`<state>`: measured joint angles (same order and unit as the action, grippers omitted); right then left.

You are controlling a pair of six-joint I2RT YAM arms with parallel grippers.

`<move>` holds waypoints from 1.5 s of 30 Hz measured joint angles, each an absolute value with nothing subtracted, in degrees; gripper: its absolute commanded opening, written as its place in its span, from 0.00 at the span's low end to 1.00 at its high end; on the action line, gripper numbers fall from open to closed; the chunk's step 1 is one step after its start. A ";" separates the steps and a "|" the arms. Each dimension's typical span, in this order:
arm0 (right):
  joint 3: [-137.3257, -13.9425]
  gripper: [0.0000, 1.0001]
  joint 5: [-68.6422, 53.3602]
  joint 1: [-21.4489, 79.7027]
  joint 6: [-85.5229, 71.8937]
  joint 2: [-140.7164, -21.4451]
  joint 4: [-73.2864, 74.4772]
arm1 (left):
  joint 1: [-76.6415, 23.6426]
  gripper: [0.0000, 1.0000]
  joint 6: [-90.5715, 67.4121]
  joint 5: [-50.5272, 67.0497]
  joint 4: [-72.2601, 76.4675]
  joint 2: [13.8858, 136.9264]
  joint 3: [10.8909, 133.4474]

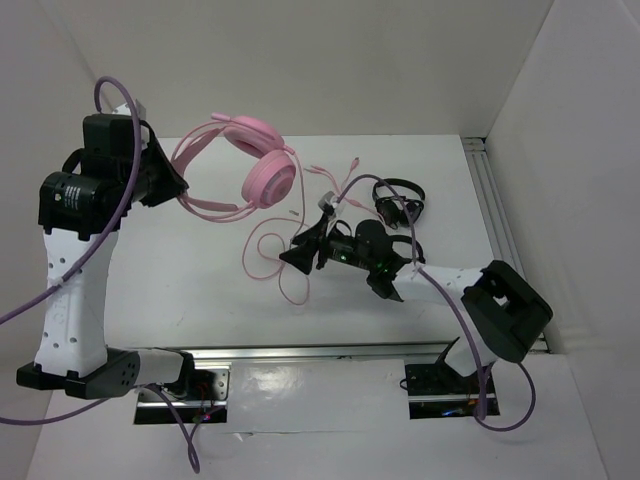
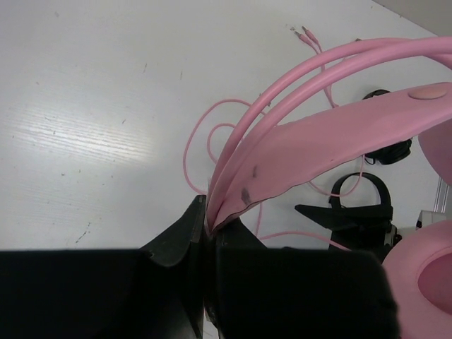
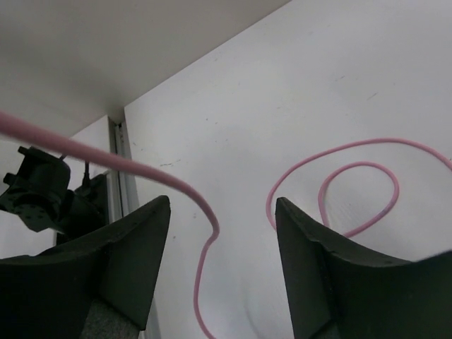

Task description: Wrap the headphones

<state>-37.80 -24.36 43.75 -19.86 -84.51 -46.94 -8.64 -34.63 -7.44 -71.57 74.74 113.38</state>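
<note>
Now | left gripper (image 2: pixel 207 220) clamped shut on the pink headband (image 2: pixel 311 152) | headphones (image 1: pixel 262 165) held at the far left of the table (image 1: pixel 200 300) | right gripper (image 3: pixel 222 212) spread wide, cable (image 3: pixel 176 187) passing loose between its fingers | spare cable looped on the table | black headphones (image 1: pixel 400 205) just beyond.
</note>
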 measured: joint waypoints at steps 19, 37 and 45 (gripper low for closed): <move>-36.07 0.00 -6.72 51.29 -16.10 -74.87 -37.71 | -8.82 0.00 -31.59 -20.23 -69.54 72.53 105.56; -55.66 0.00 53.45 78.15 6.13 -63.26 6.24 | -37.45 0.00 -26.89 -48.47 -65.52 76.34 85.23; -55.96 0.00 60.49 78.24 11.29 -59.92 9.21 | -53.74 0.00 -17.72 -47.75 -58.59 76.12 80.18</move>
<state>-55.96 60.49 78.24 11.29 -59.92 9.21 -53.74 -17.72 -47.75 -58.59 76.12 80.18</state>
